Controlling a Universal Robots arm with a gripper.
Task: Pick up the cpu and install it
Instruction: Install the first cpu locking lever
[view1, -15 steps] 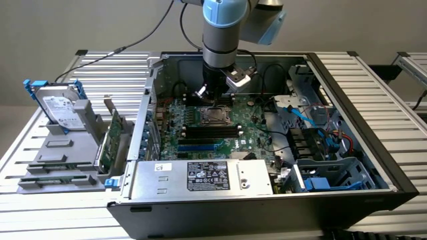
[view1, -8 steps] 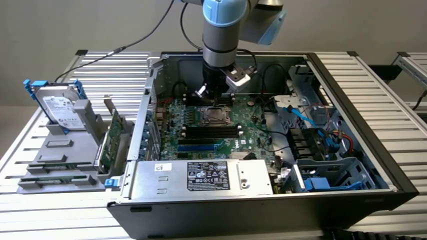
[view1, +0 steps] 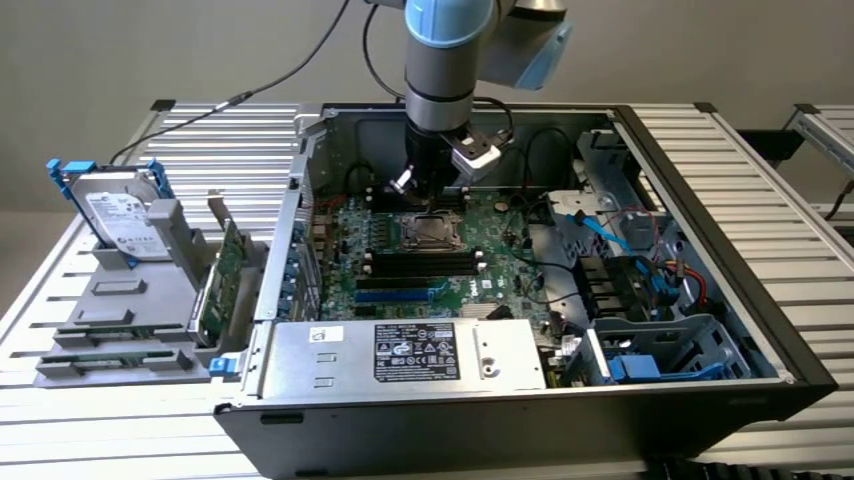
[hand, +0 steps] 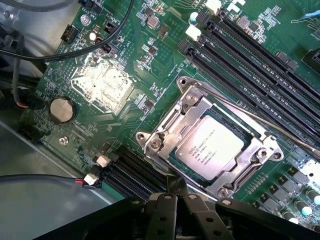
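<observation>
I see the cpu (hand: 209, 146) seated in its socket frame (hand: 165, 131) on the motherboard (hand: 125, 60); my tool (hand: 176, 192) hangs just above, closed, holding nothing.

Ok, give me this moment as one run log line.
tool: shut, empty, above motherboard | cpu: seated in socket | hard drive: in rack outside case

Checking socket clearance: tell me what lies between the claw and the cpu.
In the wrist view, the metal socket frame's edge lies between the shut claw and the seated cpu.
</observation>
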